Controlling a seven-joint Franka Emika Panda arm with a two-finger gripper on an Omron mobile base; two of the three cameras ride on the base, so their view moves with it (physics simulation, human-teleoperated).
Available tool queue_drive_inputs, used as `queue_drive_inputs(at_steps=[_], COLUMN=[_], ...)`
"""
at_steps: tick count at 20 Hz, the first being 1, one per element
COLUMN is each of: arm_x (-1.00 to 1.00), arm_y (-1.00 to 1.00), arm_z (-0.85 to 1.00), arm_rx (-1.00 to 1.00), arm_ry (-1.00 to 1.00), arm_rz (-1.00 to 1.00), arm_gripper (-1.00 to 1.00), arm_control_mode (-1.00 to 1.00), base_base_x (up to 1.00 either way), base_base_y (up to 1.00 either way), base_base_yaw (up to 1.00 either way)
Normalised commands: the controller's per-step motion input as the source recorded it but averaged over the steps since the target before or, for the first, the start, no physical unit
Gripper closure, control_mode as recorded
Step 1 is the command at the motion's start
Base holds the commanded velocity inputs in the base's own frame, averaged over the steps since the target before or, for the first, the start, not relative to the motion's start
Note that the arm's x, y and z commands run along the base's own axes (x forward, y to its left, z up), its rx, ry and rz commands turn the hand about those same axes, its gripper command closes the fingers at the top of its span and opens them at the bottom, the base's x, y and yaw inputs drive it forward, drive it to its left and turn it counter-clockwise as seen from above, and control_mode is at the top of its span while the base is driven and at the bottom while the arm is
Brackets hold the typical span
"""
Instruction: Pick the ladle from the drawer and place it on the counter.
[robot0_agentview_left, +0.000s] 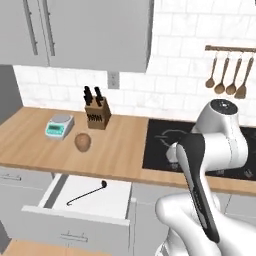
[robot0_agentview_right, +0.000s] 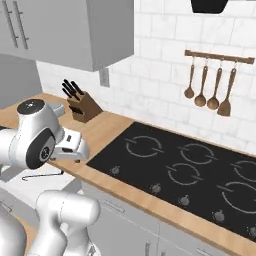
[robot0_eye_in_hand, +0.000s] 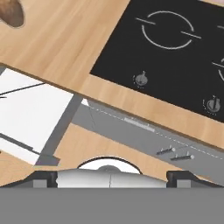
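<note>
Inside the pulled-out drawer, ladle flat on the white floor (cup toward the worktop), claw well apart, jaws open.

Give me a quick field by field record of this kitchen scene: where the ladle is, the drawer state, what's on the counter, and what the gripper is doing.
ladle: lying flat inside the drawer, cup end toward the cooktop side
drawer: pulled open, white inside
counter: holds a knife block, a small scale and a brown rounded item
cooktop: black glass, set into the counter
wall rack: four wooden utensils hanging
gripper: above the counter edge beside the cooktop, apart from the ladle; open
</note>
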Motion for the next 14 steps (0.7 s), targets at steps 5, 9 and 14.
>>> queue_drive_inputs(at_steps=[5,9,14], arm_x=[0.00,0.00,-0.39], arm_y=[0.00,0.00,-0.05], arm_z=[0.00,0.00,-0.01], arm_rx=[0.00,0.00,0.00], arm_ry=[0.00,0.00,-0.07], arm_rz=[0.00,0.00,0.21], arm_gripper=[-1.00,-1.00,-1.00], arm_control_mode=[1.00,1.00,-1.00], base_base_x=[0.03,0.04,-0.41], base_base_y=[-0.15,-0.04,-0.30], base_base_yaw=[0.81,0.80,0.41])
